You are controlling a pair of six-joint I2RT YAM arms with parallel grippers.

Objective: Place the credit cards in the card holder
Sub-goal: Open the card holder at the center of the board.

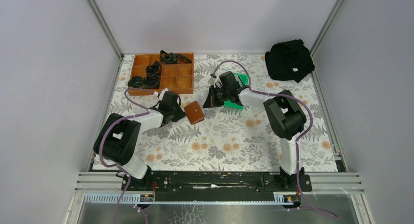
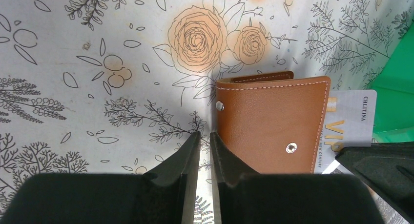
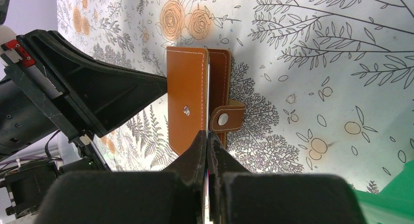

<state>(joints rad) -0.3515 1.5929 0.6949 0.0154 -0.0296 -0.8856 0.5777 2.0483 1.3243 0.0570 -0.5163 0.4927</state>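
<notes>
The fingers of the right gripper (image 3: 207,138) are pinched flat on a silver credit card (image 2: 351,121), whose far end sits inside the brown leather card holder (image 3: 188,102). The left gripper (image 2: 204,136) has its fingers drawn almost together on nothing, their tips against the holder's opposite edge. On the floral table (image 1: 219,146), a wooden compartment tray (image 1: 163,72) stands far left, a black bag (image 1: 289,59) far right and a green bin (image 1: 241,80) under the right arm. The card holder lies between the two grippers with its snap tab (image 3: 226,117) undone.
</notes>
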